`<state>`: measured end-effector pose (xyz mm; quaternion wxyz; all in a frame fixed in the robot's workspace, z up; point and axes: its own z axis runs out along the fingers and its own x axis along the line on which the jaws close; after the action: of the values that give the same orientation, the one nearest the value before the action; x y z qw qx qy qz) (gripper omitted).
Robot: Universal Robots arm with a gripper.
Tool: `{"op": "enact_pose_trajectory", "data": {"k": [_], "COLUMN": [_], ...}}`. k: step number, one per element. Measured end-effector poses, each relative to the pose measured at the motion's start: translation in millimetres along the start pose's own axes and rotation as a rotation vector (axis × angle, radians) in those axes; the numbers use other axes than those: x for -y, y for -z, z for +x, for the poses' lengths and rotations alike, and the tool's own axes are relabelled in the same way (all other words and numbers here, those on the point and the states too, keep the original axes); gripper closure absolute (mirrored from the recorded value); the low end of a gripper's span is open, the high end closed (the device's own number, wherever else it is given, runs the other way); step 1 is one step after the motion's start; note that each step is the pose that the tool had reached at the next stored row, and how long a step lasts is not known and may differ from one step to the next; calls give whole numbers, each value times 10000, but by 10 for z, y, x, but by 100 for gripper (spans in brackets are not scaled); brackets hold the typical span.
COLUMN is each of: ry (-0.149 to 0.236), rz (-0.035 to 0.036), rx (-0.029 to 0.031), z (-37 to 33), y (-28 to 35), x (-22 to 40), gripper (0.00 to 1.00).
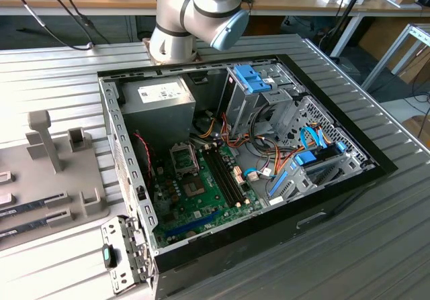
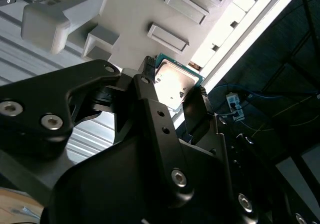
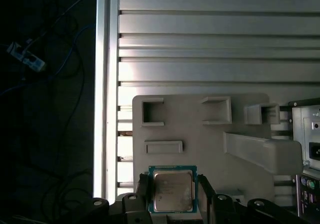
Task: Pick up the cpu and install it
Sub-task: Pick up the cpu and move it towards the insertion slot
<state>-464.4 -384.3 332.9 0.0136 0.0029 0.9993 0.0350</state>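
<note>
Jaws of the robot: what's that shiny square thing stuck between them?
That is the chip. In both wrist views it sits between the jaws of the gripper, which are shut on its two sides.

Edges of the cpu (image 2: 176,83) partly behind the tool (image 2: 174,78), second wrist view

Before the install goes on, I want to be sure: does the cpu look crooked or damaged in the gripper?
Nothing stands out. In the first wrist view the cpu sits square in the gripper, its metal top showing no damage.
</note>
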Motion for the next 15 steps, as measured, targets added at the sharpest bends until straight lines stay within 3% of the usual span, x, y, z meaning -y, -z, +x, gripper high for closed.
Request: {"op": "enact_pose_trajectory", "data": {"k": [15], "ry": [0], "rz": [-2], "rx": [2], "z": [-1], "y": [42], "x": [-3], "gripper": [53]}}
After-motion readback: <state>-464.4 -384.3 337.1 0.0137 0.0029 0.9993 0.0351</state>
